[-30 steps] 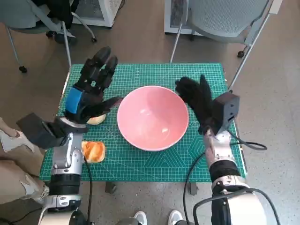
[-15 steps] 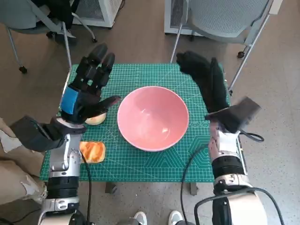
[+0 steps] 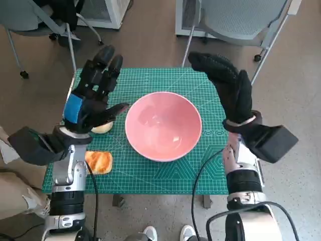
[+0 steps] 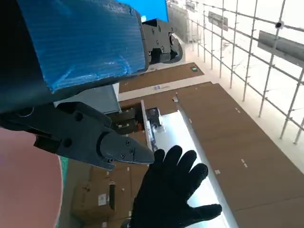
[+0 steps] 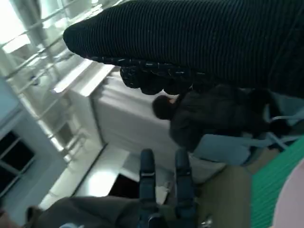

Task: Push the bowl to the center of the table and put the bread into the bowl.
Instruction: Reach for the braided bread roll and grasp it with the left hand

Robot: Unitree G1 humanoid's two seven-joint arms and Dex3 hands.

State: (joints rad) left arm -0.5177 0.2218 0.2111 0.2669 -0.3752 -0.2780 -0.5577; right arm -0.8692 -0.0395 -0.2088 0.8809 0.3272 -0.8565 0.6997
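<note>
The black fingers (image 3: 103, 68) of the blue-taped left hand (image 3: 90, 98) are spread apart and hold nothing; the thumb reaches toward the rim of the round pink bowl (image 3: 163, 125) without clearly touching it. That hand hangs over the left part of the green gridded cutting mat (image 3: 150, 173). The right hand in its black knitted glove (image 3: 228, 90) is raised above the mat's far right corner, fingers loosely apart and empty, well clear of the bowl. The bowl sits near the middle of the mat, with nothing in it. A pale bread roll (image 3: 103, 127) lies just beside the bowl's left edge, partly hidden under the left hand. A toasted golden piece of bread (image 3: 99, 161) lies nearer the front left corner, beside the pale left forearm (image 3: 67, 170).
</note>
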